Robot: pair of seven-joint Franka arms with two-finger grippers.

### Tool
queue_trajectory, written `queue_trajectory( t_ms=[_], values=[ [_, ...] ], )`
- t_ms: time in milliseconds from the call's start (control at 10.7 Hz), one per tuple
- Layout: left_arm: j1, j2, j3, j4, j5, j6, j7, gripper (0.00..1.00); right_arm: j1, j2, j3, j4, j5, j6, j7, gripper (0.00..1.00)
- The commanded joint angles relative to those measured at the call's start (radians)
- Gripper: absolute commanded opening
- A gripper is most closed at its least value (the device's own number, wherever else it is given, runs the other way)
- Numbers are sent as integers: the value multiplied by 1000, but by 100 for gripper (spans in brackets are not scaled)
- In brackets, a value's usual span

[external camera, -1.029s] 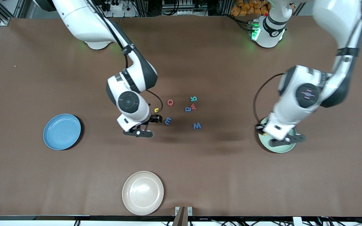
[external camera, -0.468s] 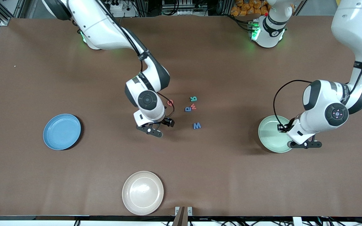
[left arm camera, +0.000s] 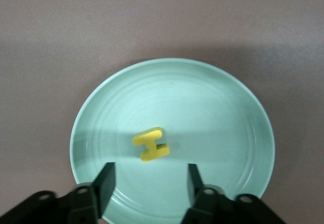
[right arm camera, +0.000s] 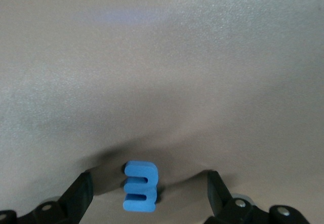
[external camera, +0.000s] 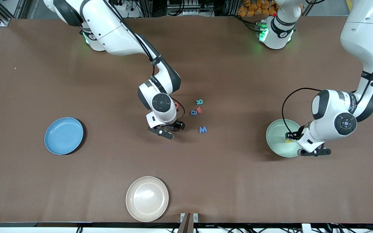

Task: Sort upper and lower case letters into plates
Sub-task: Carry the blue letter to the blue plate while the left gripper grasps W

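Observation:
The mint green plate point(external camera: 275, 136) lies toward the left arm's end of the table, with a yellow letter point(external camera: 289, 141) lying flat in it. My left gripper point(external camera: 292, 138) is open and empty just above that plate point(left arm camera: 217, 107), close to the yellow letter point(left arm camera: 151, 144). My right gripper point(external camera: 173, 127) is open and low over the table's middle, with a blue "m" letter point(right arm camera: 139, 186) on the table between its fingers point(right arm camera: 81, 191). The blue plate point(external camera: 64, 136) is empty toward the right arm's end. A teal R point(external camera: 199, 102), a red letter point(external camera: 199, 110), a blue letter point(external camera: 193, 112) and a blue W point(external camera: 203, 129) lie loose mid-table.
A red letter point(external camera: 175, 105) shows half hidden by the right arm's wrist. A beige plate point(external camera: 147, 198) sits empty near the front edge. The loose letters lie close beside my right gripper, toward the left arm's end.
My right arm moved toward the left arm's end and now straddles the blue "m", hiding the yellow letter there. My left gripper shifted across the mint plate, and the yellow letter now shows lying in it.

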Motion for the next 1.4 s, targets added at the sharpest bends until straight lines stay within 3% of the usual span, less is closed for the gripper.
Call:
queue_trajectory(
  t_ms=[0, 561, 655, 748, 935, 1309],
  values=[
    [-41, -46, -12, 1, 8, -16, -104, 100, 8, 3, -6, 7, -6, 7, 23, 100],
    [-257, -45, -70, 43, 3, -19, -729, 100, 22, 0, -6, 1, -4, 3, 36, 100],
    [-297, -30, -70, 66, 7, -19, -838, 100, 23, 0, -5, 1, -4, 4, 36, 40],
    [-326, -20, -70, 82, 4, -19, -949, 100, 23, -2, -5, 1, -4, 9, 45, 5],
    [-386, 1, -53, 115, 7, -19, -1182, 100, 22, -6, -6, 1, -4, 9, 46, 0],
    [-564, 90, 75, 204, 4, -19, -1688, 100, 5, -26, -6, 2, -4, -4, 31, 0]
  ],
)
